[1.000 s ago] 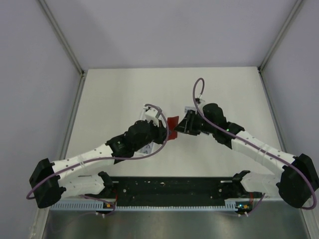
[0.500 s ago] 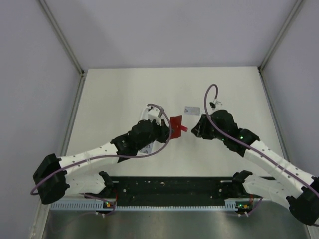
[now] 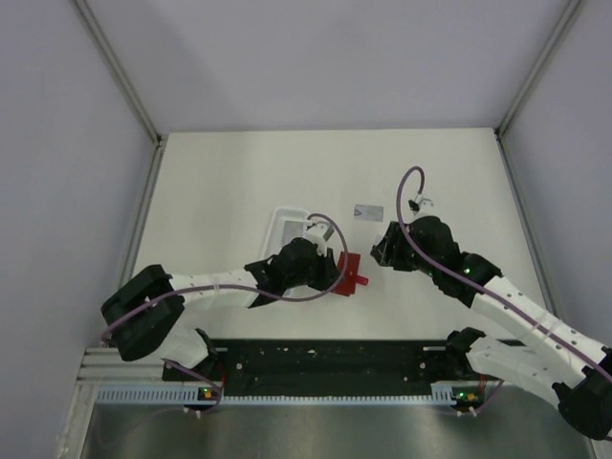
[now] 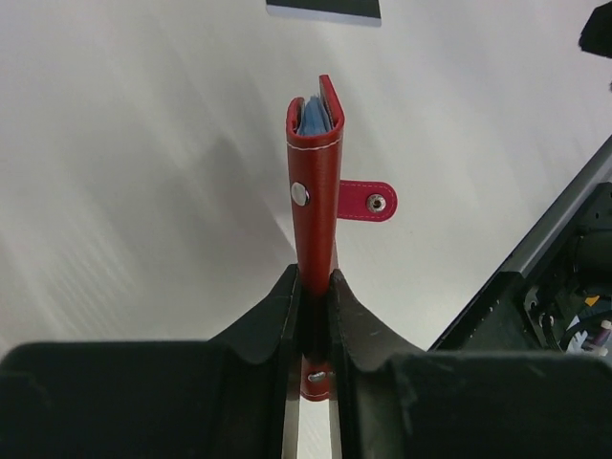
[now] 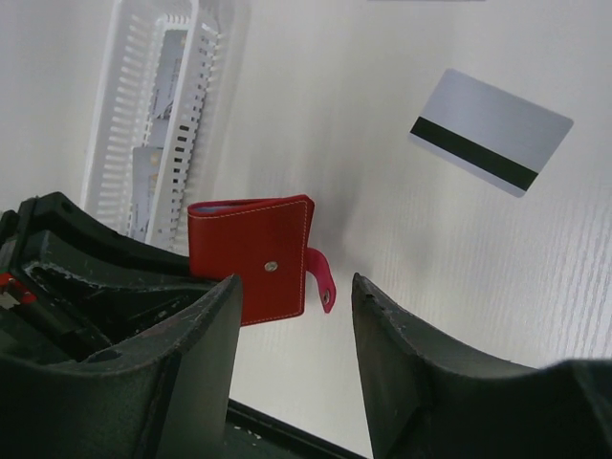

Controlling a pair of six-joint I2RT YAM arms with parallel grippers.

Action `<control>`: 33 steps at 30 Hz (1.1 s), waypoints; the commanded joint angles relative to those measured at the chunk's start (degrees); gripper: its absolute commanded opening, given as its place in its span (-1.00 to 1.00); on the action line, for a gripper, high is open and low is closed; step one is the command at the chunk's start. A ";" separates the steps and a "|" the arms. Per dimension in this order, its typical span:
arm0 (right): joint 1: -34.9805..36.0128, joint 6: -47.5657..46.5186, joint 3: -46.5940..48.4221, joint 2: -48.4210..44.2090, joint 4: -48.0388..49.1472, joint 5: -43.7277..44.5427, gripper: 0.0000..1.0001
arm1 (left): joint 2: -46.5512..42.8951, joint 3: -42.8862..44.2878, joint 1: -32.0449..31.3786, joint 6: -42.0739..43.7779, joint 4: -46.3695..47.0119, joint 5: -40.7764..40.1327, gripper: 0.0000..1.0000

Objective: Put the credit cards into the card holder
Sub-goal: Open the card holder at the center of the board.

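Observation:
The card holder (image 3: pixel 350 272), a small red wallet, is folded shut and pinched edge-on in my left gripper (image 3: pixel 333 273). In the left wrist view it (image 4: pixel 316 191) rises from between the jaws of the left gripper (image 4: pixel 314 279), with its clasp tab (image 4: pixel 368 202) hanging loose and bluish-grey layers showing between the covers. One credit card (image 3: pixel 368 211), pale grey with a dark stripe, lies flat on the table beyond it (image 5: pixel 490 131). My right gripper (image 3: pixel 382 251) hovers open just right of the wallet (image 5: pixel 251 258), holding nothing (image 5: pixel 296 283).
A long white slotted tray (image 3: pixel 285 226) lies behind the left arm, with cards lying flat on its bottom (image 5: pixel 164 59). The black rail (image 3: pixel 325 361) of the arm bases runs along the near edge. Grey walls enclose the table.
The right gripper has backed off the wallet to the right and opened wider, uncovering the card on the table. The left arm has carried the wallet nearer and to the right.

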 commanded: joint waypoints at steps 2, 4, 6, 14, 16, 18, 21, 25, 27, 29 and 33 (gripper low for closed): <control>0.28 -0.22 0.14 0.11 0.17 2.07 0.02 | 2.75 -0.41 0.82 -2.64 6.26 4.68 -0.60; 0.28 -0.14 0.05 0.19 -0.10 2.15 0.03 | 3.01 -0.76 1.08 -2.73 6.17 4.94 -0.53; 0.28 -0.13 -0.13 0.19 -0.36 2.15 0.04 | 3.01 -1.28 1.26 -2.73 5.91 4.77 -0.41; 0.28 0.39 -0.74 -0.07 -0.80 1.98 0.10 | 1.26 -2.43 2.22 -2.38 2.92 2.66 -0.19; 0.28 0.66 -0.83 -0.25 -0.89 1.98 0.10 | 0.12 -2.87 2.49 -2.11 2.31 2.13 -0.15; 0.28 0.83 -1.09 -0.51 -0.89 2.15 0.10 | -1.20 -3.30 2.84 -1.67 1.25 1.43 -0.10; 0.28 0.92 -1.71 -0.95 -0.89 2.77 0.11 | -3.57 -3.39 3.63 -0.80 -1.38 -0.06 -0.05; 0.28 0.57 -1.71 -0.34 -1.76 4.44 0.11 | -7.87 -3.75 5.12 0.43 -5.07 -1.12 0.03; 0.28 0.92 -1.18 0.45 -2.82 5.84 0.11 | -10.51 -4.01 6.09 1.05 -7.00 -3.93 0.08; 0.19 1.01 -0.48 1.59 -4.22 7.60 0.11 | -13.32 -4.36 7.23 1.75 -9.03 -4.90 0.12; -1.56 0.92 1.98 4.23 -8.36 11.29 0.11 | -19.21 -5.06 9.60 2.90 -12.89 -7.01 0.17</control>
